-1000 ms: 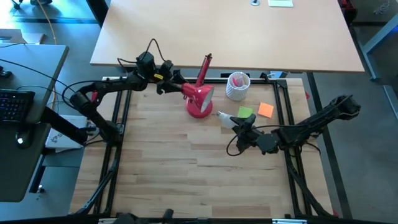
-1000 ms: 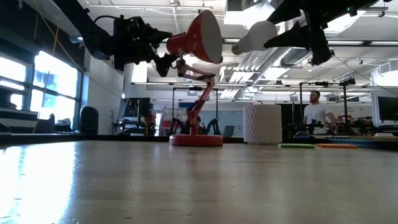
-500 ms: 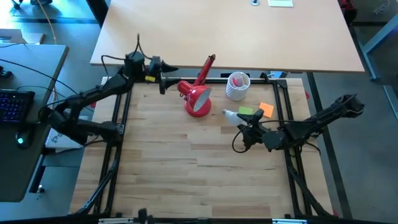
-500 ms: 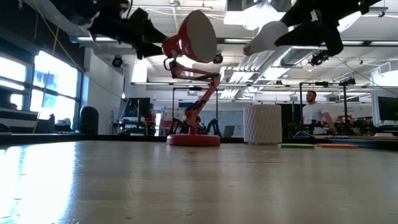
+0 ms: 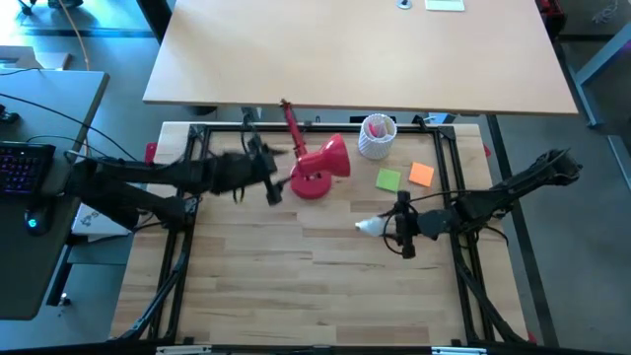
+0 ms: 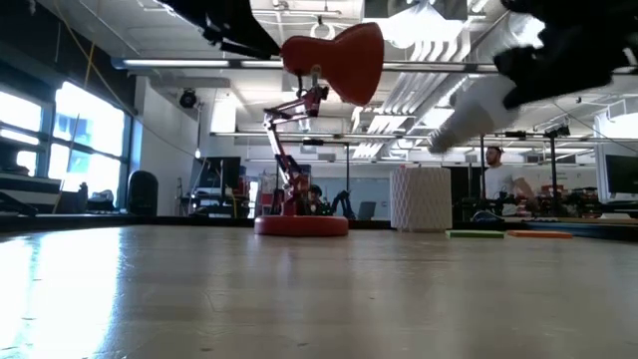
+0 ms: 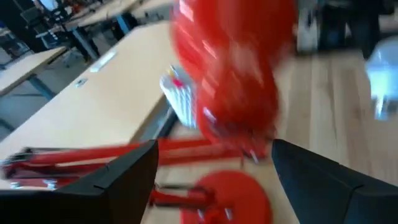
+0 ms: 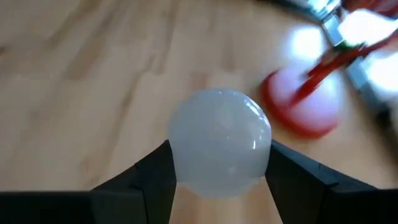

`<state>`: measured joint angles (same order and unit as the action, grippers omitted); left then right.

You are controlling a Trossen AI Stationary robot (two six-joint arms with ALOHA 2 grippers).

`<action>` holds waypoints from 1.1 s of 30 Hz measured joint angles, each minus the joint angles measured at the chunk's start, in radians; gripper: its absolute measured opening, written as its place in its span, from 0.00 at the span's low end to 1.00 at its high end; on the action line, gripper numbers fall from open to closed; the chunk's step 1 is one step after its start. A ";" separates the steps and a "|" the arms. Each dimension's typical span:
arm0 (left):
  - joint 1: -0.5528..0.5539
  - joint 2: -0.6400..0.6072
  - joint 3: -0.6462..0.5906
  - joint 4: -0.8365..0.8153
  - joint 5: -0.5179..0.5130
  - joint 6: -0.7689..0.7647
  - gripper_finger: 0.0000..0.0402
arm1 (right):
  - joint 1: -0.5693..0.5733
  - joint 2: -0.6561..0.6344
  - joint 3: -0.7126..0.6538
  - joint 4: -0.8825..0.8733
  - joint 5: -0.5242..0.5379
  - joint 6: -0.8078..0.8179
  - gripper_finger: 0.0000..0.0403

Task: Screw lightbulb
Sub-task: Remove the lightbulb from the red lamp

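High view: a pale wood-plank table [image 5: 296, 286] inside a black frame, with a larger tan tabletop [image 5: 355, 49] butting its far edge and a grey desk with a keyboard [image 5: 25, 168] off to the left. On the planks stand a red lamp [image 5: 317, 168], a white perforated cup [image 5: 376, 136], and 2 sticky notes, green [image 5: 388, 179] and orange [image 5: 422, 175]. The right gripper [image 5: 389, 227] is clamped on the lightbulb [image 5: 371, 227], screw end pointing toward the lamp, held above the table right of the lamp base and apart from it. The left gripper [image 5: 271, 179] sits just beside the lamp, fingers spread wide with nothing between them. The low view shows a long workshop behind, with windows [image 6: 75, 130] on the left, ceiling strip lights and a person [image 6: 501, 184] standing far off.
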<state>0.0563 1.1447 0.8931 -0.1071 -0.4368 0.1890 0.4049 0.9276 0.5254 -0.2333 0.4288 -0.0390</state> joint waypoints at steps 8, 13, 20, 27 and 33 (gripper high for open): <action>-0.161 0.001 0.000 -0.181 -0.298 -0.134 0.76 | -0.013 0.000 -0.225 0.194 -0.040 0.263 0.53; -0.197 0.002 -0.007 -0.218 -0.300 -0.310 0.76 | -0.037 0.000 -0.376 0.403 -0.082 0.372 0.53; -0.276 0.036 -0.041 -0.204 -0.325 -0.426 0.76 | -0.029 0.001 -0.516 0.631 -0.123 0.468 0.53; -0.288 0.081 -0.042 -0.183 -0.331 -0.448 0.76 | -0.050 0.000 -0.429 0.455 -0.220 0.369 0.61; -0.293 0.086 -0.042 -0.181 -0.317 -0.450 0.76 | -0.077 0.001 -0.259 0.094 -0.291 0.241 0.73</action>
<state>-0.2364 1.2312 0.8509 -0.2884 -0.7538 -0.2607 0.3275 0.9283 0.2664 -0.1393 0.1375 0.2018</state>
